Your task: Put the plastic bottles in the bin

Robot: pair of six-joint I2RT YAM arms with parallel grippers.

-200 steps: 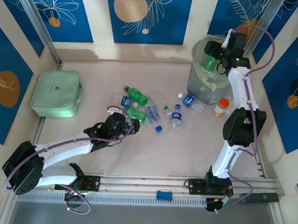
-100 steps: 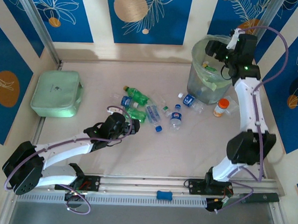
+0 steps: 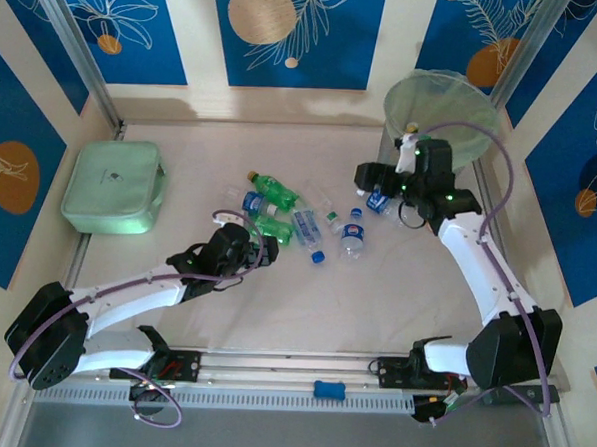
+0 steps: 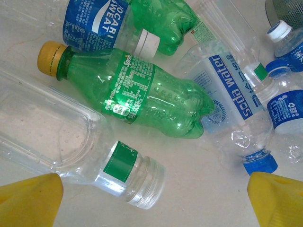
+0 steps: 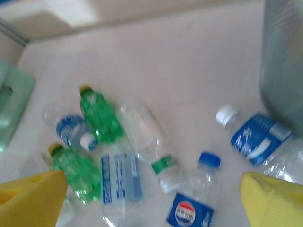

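Plainly both grippers are released and empty: the left gripper (image 3: 249,249) hangs low at the left edge of the plastic bottles (image 3: 299,222) heaped on the table (image 3: 183,137) in the middle of the top view. Its yellow fingertips (image 4: 28,201) sit spread in the bottom corners of the left wrist view, with a green bottle (image 4: 151,97) lying mid-frame above them. The right gripper (image 3: 366,177), jaws likewise wide with nothing between, hovers right of centre near a blue-labelled bottle (image 3: 380,201) lying just beside the bin (image 3: 390,108), which stands upper right.
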